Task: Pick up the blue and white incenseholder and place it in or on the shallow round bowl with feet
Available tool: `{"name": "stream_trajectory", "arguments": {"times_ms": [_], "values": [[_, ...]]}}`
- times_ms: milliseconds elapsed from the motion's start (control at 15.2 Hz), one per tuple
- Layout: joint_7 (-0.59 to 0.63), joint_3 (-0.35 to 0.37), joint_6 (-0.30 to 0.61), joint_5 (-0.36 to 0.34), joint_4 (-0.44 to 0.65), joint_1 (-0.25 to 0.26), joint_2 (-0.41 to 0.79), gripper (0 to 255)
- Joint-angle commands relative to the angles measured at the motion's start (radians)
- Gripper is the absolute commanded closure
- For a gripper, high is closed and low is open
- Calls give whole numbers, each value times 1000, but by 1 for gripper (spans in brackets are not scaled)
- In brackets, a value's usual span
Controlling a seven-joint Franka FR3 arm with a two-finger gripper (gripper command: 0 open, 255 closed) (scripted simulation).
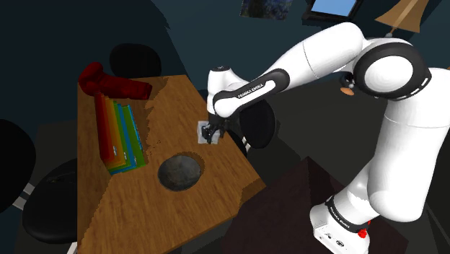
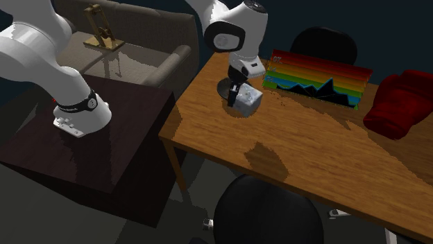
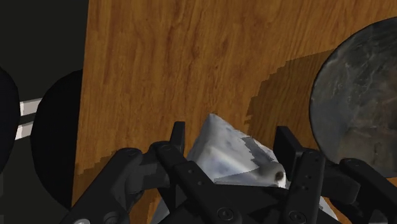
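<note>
Near the brown wooden counter's [image 1: 216, 206] edge, the black pincer [image 3: 232, 141] clasps the pale blue-white blocky incense holder [image 2: 247, 101]. The dark grey mottled round bowl [image 1: 179, 172] lies close by, toward the shoulder view's lower left.

We read FRANKA EMIKA in white capitals on a black band on the white forearm [image 1: 250, 89] just above the claw [image 1: 210, 136], smaller lettering on the base collar [image 1: 342, 216] far behind it, unreadable to us.
</note>
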Motion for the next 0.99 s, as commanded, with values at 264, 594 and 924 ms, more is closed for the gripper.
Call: {"name": "stream_trajectory", "arguments": {"times_ms": [264, 594, 924], "values": [[86, 27, -15, 2, 3, 62, -13, 255], [195, 58, -30, -1, 38, 142, 7, 255], [302, 85, -55, -8, 102, 224, 46, 255]]}}
